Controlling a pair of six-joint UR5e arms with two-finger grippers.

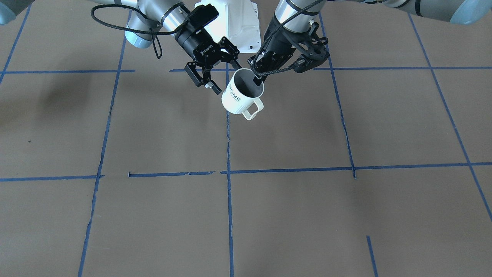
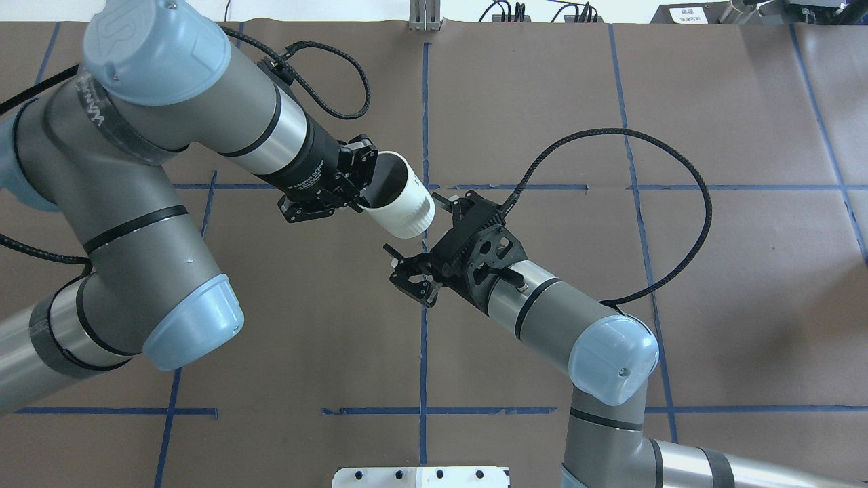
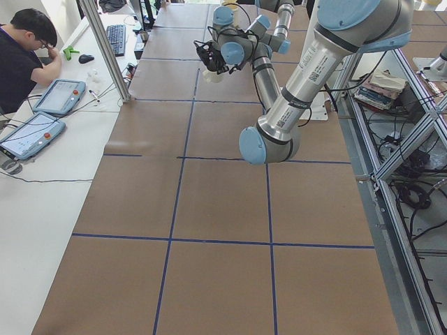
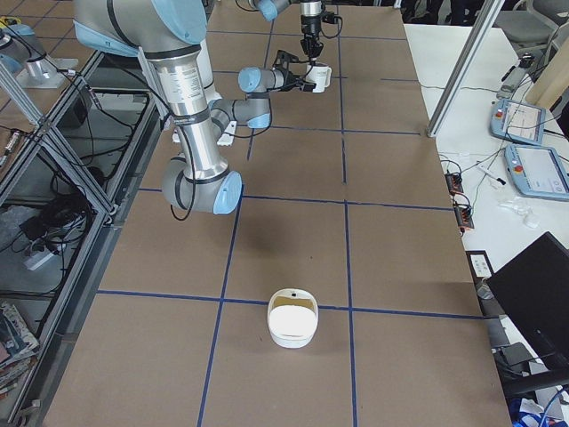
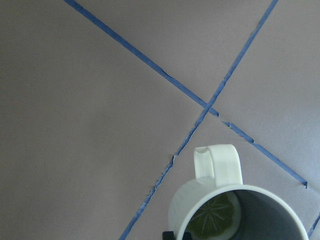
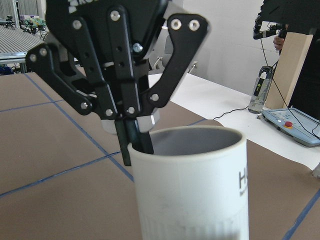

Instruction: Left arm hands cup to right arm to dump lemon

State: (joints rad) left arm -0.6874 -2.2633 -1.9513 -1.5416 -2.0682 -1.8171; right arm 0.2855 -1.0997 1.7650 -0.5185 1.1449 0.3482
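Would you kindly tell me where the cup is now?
In the front-facing view the cup is upper centre, held by its rim in the left hand, open right hand beside it.

Left arm [image 1: 294, 13] slants down, left gripper [image 1: 258, 79] pinched on cup [image 1: 238, 98] rim (one finger inside). Right arm [image 1: 153, 15] reaches in opposite it, right gripper [image 1: 226, 78] jaws spread wide beside cup, contact unclear.

Free room around cup [image 1: 235, 101] sides
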